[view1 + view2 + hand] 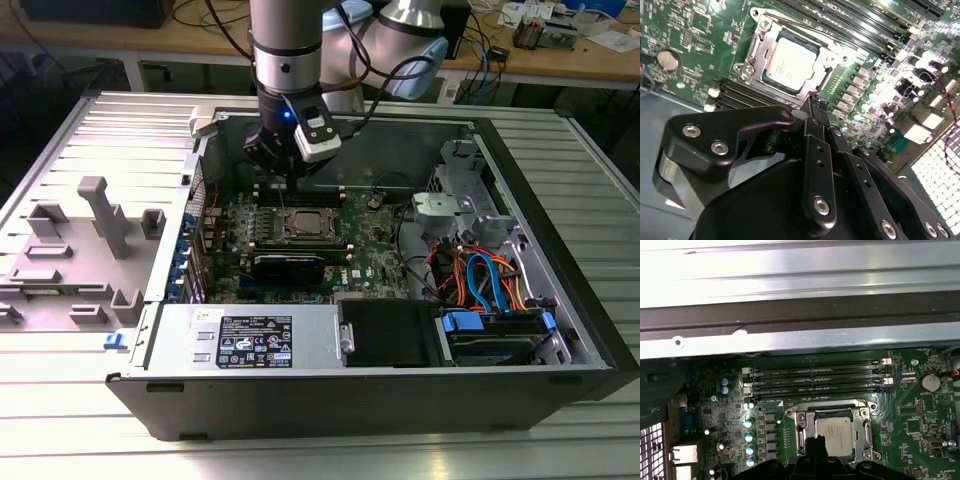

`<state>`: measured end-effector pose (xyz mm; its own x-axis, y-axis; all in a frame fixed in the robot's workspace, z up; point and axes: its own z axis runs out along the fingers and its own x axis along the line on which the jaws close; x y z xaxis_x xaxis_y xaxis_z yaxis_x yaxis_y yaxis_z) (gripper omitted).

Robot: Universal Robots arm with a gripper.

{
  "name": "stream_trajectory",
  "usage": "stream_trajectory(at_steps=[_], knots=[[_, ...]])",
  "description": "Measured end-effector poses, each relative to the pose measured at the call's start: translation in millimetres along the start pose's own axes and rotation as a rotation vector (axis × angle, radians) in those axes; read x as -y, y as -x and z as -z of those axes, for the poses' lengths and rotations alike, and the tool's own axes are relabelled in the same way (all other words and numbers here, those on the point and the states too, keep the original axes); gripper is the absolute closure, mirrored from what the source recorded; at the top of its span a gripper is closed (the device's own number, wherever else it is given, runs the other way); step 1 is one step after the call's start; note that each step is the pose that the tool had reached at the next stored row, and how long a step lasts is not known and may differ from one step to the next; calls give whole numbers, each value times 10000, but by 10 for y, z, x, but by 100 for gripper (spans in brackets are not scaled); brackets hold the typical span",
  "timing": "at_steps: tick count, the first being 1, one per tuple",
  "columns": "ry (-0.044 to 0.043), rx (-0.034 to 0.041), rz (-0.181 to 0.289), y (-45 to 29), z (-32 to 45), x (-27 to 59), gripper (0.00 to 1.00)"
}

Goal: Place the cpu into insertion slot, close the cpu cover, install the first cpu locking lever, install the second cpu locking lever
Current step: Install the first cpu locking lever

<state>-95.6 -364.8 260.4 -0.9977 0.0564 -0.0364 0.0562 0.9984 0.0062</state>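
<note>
One silver-grey square cpu (834, 432); one metal-framed insertion slot (791, 416); more than four long black memory slots (815, 374); one round silver coin battery (929, 381).

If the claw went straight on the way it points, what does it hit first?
Probably the metal cover frame beside the chip: the claw hangs above that edge, aimed down. Depth unclear; could be the chip.
</note>
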Motion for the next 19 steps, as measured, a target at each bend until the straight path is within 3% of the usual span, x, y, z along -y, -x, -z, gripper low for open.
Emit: stream_trajectory(at_steps=[10,13,16,19], knots=[[53,-4,414,-319,9,17,89],[67,-7,816,-323,8,14,89],[67,-11,828,-327,8,-17,89],[74,-71,828,-327,22,-31,89]])
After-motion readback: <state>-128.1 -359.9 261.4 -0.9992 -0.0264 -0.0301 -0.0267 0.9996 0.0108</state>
